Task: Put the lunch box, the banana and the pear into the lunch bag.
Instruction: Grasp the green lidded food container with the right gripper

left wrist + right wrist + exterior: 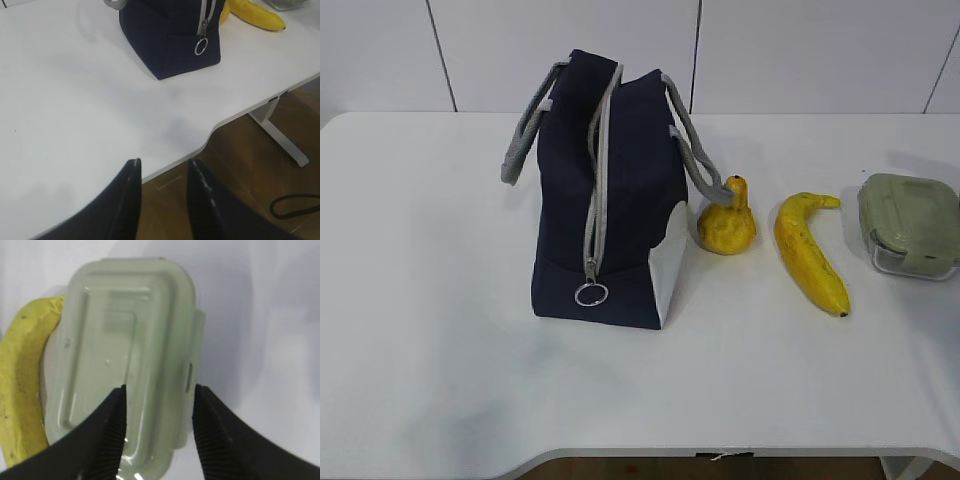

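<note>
The navy lunch bag (610, 200) stands on the white table (420, 300), its grey zipper open, with the ring pull (591, 295) low on the near end. The pear (726, 225) sits right of the bag, then the banana (808, 255), then the lunch box (910, 225) at the right edge. Neither gripper shows in the exterior view. My right gripper (160, 390) is open, hovering over the lunch box's green lid (125, 340), with the banana (22, 375) to its left. My left gripper (164, 162) is open and empty over the table's front edge, far from the bag (170, 40).
The table's curved front edge (200, 145) lies under the left gripper, with wooden floor, a table leg (280, 137) and a black cable (295, 205) beyond. A white wall stands behind the table.
</note>
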`<state>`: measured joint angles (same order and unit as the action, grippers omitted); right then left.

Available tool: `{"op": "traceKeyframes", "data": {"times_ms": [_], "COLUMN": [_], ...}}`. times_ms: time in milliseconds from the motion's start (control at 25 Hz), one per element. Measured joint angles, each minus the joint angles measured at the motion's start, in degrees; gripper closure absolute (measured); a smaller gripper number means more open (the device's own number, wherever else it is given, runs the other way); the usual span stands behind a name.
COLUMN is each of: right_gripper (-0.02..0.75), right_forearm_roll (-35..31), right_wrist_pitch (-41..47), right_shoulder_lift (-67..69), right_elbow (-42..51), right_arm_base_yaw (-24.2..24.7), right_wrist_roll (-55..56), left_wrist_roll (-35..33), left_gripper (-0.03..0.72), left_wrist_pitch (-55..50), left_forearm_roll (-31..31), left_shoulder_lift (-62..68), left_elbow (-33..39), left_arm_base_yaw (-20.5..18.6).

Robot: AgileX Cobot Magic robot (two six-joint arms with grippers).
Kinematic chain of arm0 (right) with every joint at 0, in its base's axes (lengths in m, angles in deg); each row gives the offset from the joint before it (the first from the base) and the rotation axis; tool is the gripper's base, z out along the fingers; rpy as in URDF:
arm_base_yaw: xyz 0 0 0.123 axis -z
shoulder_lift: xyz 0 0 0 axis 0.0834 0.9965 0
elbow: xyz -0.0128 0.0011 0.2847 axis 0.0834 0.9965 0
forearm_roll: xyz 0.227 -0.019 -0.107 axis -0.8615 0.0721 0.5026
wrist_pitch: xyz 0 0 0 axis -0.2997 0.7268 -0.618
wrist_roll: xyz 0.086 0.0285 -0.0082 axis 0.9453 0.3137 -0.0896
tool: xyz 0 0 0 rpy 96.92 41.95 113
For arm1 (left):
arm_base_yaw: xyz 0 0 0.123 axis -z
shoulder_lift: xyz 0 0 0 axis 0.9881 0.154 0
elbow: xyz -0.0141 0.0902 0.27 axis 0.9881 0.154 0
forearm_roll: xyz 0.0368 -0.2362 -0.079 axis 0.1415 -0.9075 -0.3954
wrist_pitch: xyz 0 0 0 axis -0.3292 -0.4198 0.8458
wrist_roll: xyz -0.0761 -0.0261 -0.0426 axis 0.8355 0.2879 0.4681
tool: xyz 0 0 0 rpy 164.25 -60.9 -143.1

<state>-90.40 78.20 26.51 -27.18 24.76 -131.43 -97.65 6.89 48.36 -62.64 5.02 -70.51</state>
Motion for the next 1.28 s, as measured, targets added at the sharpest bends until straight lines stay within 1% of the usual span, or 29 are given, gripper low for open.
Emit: {"op": "traceKeyframes", "data": {"times_ms": [200, 400, 600, 840, 1000, 1080, 1160, 1200, 1280], "right_gripper": [0.367, 0.335, 0.327, 0.327, 0.352, 0.372, 0.374, 0.370, 0.338], "right_forearm_roll": [-0.58, -0.58, 1.67, 2.38, 3.09, 4.25, 5.47, 5.89, 6.38], "right_wrist_pitch": [3.14, 5.67, 5.93, 4.14, 4.02, 4.55, 4.73, 4.86, 4.96], "right_shoulder_lift": [1.80, 3.64, 4.51, 4.56, 4.64, 4.64, 4.64, 4.64, 4.64], "right_elbow": [-4.35, -5.57, -5.57, -5.57, -5.57, -5.57, -5.57, -5.57, -5.57], "right_arm_base_yaw": [0.13, 0.13, 0.51, 1.50, 1.69, 1.69, 1.69, 1.69, 1.69], "right_wrist_roll": [-1.06, -1.19, -1.21, -1.31, -1.31, -1.31, -1.31, -1.31, -1.31], "left_wrist_roll": [0.00, 0.00, 0.00, 0.00, 0.00, 0.00, 0.00, 0.00, 0.00], "left_gripper": [0.447, 0.447, 0.447, 0.447, 0.447, 0.447, 0.447, 0.447, 0.447], "left_wrist_pitch": [0.02, 0.02, 0.02, 0.02, 0.02, 0.02, 0.02, 0.02, 0.02], "left_forearm_roll": [0.11, 0.11, 0.11, 0.11, 0.18, 0.18, 0.18, 0.18, 0.18], "left_shoulder_lift": [0.00, 0.00, 0.00, 0.00, 0.00, 0.00, 0.00, 0.00, 0.00], "left_elbow": [0.00, 0.00, 0.00, 0.00, 0.00, 0.00, 0.00, 0.00, 0.00], "left_arm_base_yaw": [0.00, 0.00, 0.00, 0.00, 0.00, 0.00, 0.00, 0.00, 0.00]}}
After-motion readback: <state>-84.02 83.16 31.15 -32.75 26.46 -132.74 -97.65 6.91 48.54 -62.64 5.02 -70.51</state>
